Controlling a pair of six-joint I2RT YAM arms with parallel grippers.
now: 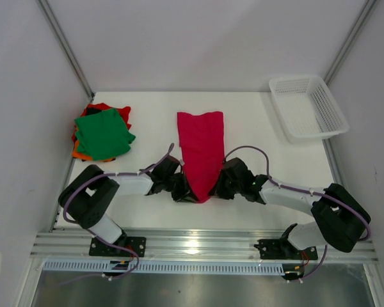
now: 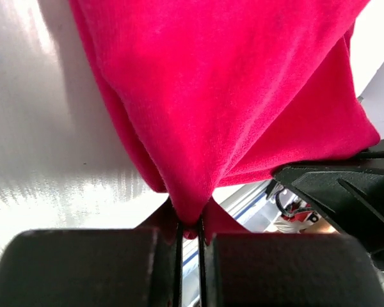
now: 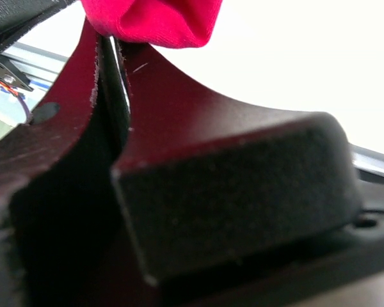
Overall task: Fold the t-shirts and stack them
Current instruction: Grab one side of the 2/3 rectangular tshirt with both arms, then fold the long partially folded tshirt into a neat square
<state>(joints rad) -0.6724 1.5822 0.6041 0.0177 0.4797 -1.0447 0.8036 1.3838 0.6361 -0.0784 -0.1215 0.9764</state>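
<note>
A crimson-red t-shirt [image 1: 201, 148] lies as a long folded strip down the middle of the table, its near end gathered to a point. My left gripper [image 1: 187, 192] is shut on that near end from the left; the cloth [image 2: 224, 96] runs pinched between the fingers [image 2: 191, 230]. My right gripper [image 1: 216, 189] is shut on the same end from the right; a fold of red cloth [image 3: 157, 22] sticks out past its fingertips. A stack of folded shirts with a green one [image 1: 104, 133] on top, orange and red beneath, sits at the far left.
A white plastic mesh basket [image 1: 307, 107] stands at the far right corner. White walls enclose the table on three sides. A metal rail [image 1: 198, 246] runs along the near edge by the arm bases.
</note>
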